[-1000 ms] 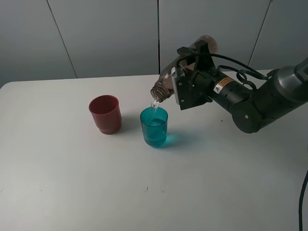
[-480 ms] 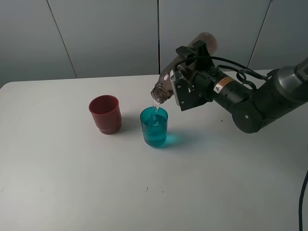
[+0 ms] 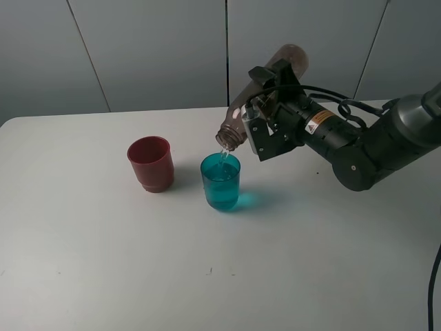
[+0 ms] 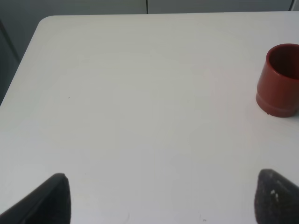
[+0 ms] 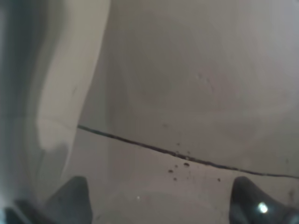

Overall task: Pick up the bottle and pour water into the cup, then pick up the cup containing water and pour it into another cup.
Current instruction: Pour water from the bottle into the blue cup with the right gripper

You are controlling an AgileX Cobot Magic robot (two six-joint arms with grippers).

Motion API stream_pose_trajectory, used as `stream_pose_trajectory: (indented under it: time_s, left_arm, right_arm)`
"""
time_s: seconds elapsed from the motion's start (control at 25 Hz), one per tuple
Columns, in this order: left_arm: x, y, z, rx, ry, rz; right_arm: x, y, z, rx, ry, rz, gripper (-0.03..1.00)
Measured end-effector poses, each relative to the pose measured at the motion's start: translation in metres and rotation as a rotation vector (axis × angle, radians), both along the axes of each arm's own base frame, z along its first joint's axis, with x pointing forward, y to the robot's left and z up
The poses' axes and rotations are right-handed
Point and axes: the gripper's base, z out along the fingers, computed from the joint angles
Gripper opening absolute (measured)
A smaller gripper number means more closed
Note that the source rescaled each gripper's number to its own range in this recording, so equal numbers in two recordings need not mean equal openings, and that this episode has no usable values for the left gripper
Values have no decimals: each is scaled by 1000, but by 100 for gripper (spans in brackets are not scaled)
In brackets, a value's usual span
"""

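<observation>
The smoky grey-brown bottle (image 3: 258, 96) is tilted, neck down to the left, its mouth just above the teal cup (image 3: 221, 181). A thin stream of water falls into that cup, which stands upright and is mostly full. My right gripper (image 3: 265, 118) is shut on the bottle's middle. In the right wrist view the bottle (image 5: 163, 93) fills the picture between the fingertips (image 5: 70, 196). The red cup (image 3: 151, 163) stands upright left of the teal cup and looks empty in the left wrist view (image 4: 280, 79). My left gripper (image 4: 163, 200) is open and empty over the table, apart from the red cup.
The white table (image 3: 103, 262) has rounded corners, and its far-left corner shows in the left wrist view (image 4: 46, 23). A grey panelled wall (image 3: 151, 48) stands behind the table. A black cable (image 3: 434, 289) hangs at the right edge.
The bottle has tipped a little steeper, its base rising. The water level in the teal cup has gone up. The cups have not moved.
</observation>
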Motion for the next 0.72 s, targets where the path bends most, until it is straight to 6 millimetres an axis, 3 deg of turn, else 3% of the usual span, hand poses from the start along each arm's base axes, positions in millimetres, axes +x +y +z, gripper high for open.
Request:
stream_pose_trajectory:
  time_s: [0.72]
  left_arm:
    - [0,0,0,0,0,0]
  right_arm:
    - [-2,4,0,-52,-32,53,0]
